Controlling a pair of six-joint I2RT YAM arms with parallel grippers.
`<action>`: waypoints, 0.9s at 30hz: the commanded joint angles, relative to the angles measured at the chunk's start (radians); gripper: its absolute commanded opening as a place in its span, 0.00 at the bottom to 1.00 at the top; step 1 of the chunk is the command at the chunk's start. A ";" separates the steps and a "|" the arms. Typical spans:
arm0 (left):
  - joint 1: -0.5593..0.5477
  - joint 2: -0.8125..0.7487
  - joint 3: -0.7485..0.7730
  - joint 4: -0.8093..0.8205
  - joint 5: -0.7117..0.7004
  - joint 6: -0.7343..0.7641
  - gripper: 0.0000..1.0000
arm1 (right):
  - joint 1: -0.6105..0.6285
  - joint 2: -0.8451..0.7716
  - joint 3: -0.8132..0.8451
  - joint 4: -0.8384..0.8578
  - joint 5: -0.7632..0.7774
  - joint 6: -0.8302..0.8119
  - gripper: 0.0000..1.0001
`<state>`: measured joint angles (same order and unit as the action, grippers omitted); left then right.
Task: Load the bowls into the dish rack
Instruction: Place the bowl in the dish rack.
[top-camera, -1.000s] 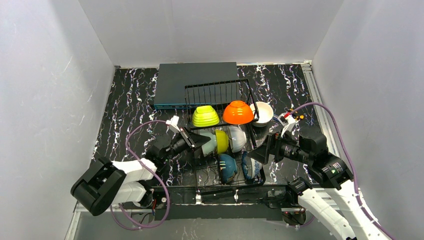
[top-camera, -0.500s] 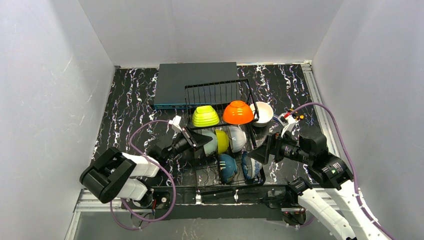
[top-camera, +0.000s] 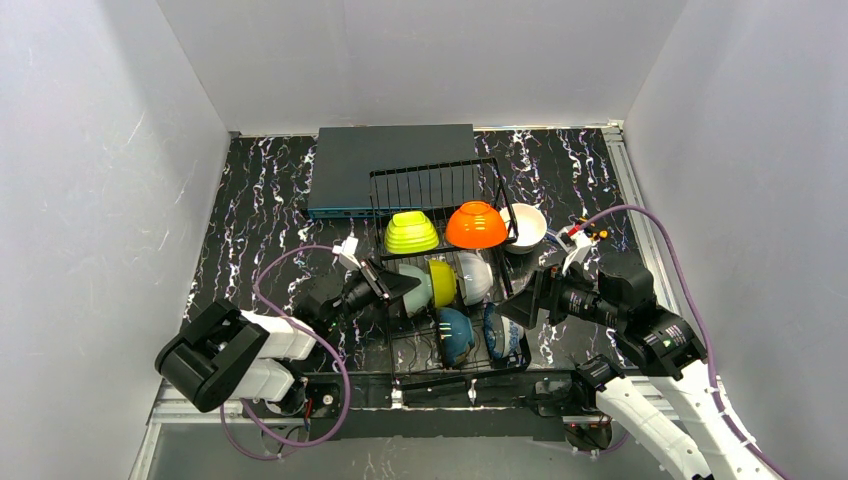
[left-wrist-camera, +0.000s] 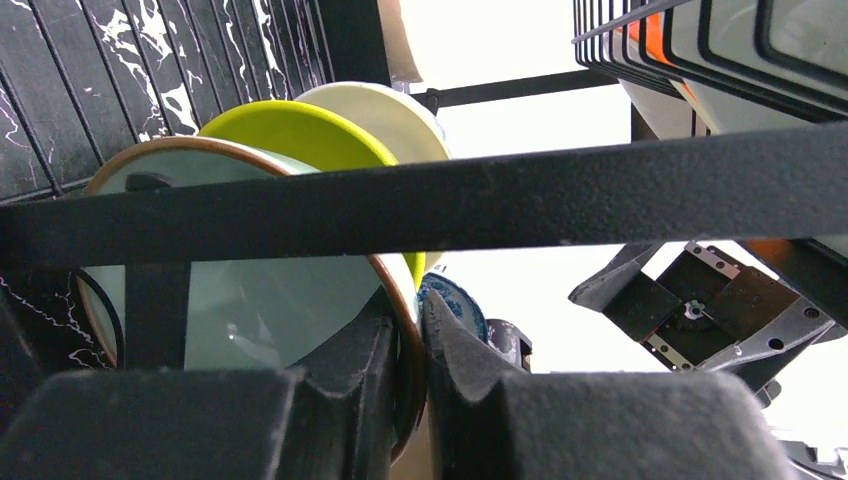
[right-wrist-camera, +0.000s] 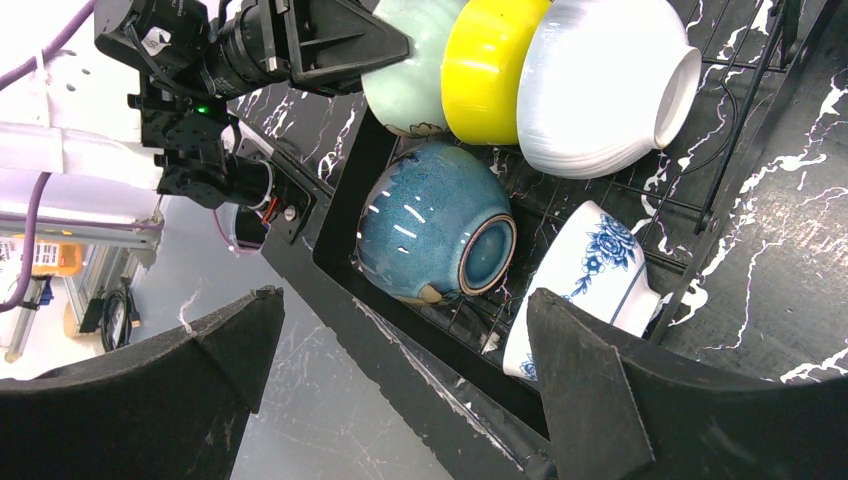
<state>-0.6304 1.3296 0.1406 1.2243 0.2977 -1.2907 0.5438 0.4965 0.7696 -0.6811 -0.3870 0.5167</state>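
Overhead view of a black marbled table (top-camera: 250, 200) walled in white. Along its far edge lies a flat dark grey box (top-camera: 390, 160). In front of the box stands the black wire dish rack (top-camera: 430, 185), which reaches back toward the near edge between my two arms.

My left hand (top-camera: 406, 288) reaches into the rack from the left. It is clamped on the brown rim of a mint bowl (top-camera: 425, 285), one finger inside the bowl and one outside. My right hand (top-camera: 515, 306) hovers at the rack's right side, fingers spread wide and holding nothing.

The bowls sit in rows.
- **Back:** a lime green bowl (top-camera: 411, 233) and an orange bowl (top-camera: 476, 226) rest upside down, side by side. A white bowl (top-camera: 529, 226) sits mouth-up at the rack's far right corner.
- **Middle:** the mint bowl, a yellow bowl (top-camera: 444, 282) and a ribbed white bowl (top-camera: 476, 277) stand on edge, pressed together.
- **Front:** a teal bowl (top-camera: 455, 335) and a blue-white patterned bowl (top-camera: 503, 333) stand on edge.
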 joint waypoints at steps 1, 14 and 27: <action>0.005 -0.012 0.001 0.080 -0.004 0.010 0.00 | 0.003 -0.012 0.002 0.015 0.007 -0.017 0.99; 0.005 -0.001 -0.006 0.065 -0.017 0.022 0.27 | 0.003 -0.015 0.000 0.011 0.010 -0.018 0.99; 0.005 -0.086 0.013 -0.032 0.007 0.062 0.82 | 0.004 -0.016 0.002 0.012 0.011 -0.017 0.99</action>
<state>-0.6304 1.3014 0.1390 1.2480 0.2985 -1.2644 0.5438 0.4904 0.7696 -0.6853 -0.3862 0.5167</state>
